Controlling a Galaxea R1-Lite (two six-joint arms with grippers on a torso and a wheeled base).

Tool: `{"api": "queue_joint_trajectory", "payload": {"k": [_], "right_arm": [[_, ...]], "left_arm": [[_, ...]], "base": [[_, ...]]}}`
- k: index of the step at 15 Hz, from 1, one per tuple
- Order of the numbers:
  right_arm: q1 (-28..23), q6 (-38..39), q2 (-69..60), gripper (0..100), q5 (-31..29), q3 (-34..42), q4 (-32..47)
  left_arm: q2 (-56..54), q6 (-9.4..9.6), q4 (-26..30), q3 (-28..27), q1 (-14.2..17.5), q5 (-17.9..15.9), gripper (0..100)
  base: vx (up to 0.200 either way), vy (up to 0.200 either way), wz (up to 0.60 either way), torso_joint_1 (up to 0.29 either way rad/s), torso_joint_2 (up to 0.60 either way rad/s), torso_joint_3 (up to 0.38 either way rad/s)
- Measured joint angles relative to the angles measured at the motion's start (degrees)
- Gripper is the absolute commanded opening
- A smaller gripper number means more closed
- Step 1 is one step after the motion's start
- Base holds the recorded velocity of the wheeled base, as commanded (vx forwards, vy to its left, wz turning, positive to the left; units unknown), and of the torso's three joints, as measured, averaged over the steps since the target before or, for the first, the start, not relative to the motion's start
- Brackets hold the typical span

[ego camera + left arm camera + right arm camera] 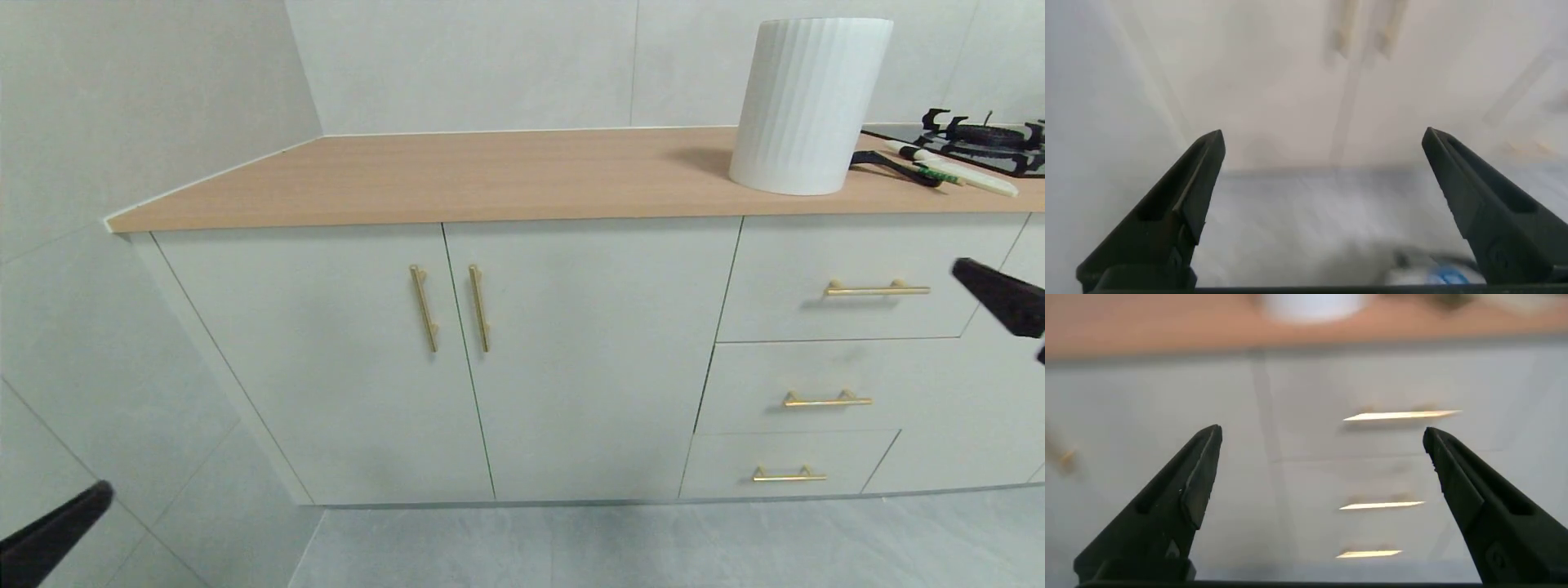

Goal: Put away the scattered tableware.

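While the left gripper (1323, 135) and right gripper (1322, 431) gape empty, the tableware (955, 170) lies close together on the countertop (490, 175).

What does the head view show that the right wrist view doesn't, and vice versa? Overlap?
Head view, not right wrist: the stove burner and the left gripper at the lower left. Right wrist, not head: both fingers of the right gripper, spread wide and empty, facing the drawers. Both: the wooden countertop, the white ribbed container on it (blurred in the wrist view), and the three gold drawer handles.
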Motion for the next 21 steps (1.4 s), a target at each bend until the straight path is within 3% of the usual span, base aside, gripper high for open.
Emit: {"api": "queue_joint_trajectory", "payload": {"k": [3, 5, 7, 11, 14, 17, 21], "right_arm": [[-4.44, -5.35, -15.8, 100, 0.02, 3.84, 5.17], [-7.57, -8.11, -26.73, 100, 0.07, 4.83, 11.25], [-10.36, -10.3, -36.66, 100, 0.24, 5.19, 17.7], [-17.63, -11.75, -52.96, 100, 5.28, 6.05, 29.99], [-18.75, -8.79, -57.48, 100, 8.37, 9.72, 30.68], [-18.83, -4.63, -58.73, 100, 16.23, 16.79, 30.66], [-18.81, -2.56, -59.04, 100, 24.19, 28.81, 34.04]], "left_arm": [[-11.33, 6.36, 0.11, 2.02, 5.6, 0.43, 100], [-18.05, 9.33, 0.11, 3.45, 8.73, 0.65, 100], [-23.32, 11.0, 0.07, 4.28, 11.17, 0.76, 100], [-28.39, 12.01, -5.58, 7.61, 15.15, 1.99, 100], [-32.15, 13.29, -6.51, 12.58, 19.09, -0.69, 100], [-34.05, 13.35, -8.05, 18.07, 20.07, -2.41, 100], [-34.6, 12.69, -10.95, 27.87, 20.22, -10.92, 100]], "base": [[0.0, 0.0, 0.0, 0.0, 0.0, 0.0], [0.0, 0.0, 0.0, 0.0, 0.0, 0.0], [0.0, 0.0, 0.0, 0.0, 0.0, 0.0], [0.0, 0.0, 0.0, 0.0, 0.0, 0.0], [0.0, 0.0, 0.0, 0.0, 0.0, 0.0], [0.0, 0.0, 0.0, 0.0, 0.0, 0.0], [0.0, 0.0, 0.0, 0.0, 0.0, 0.0]]}}
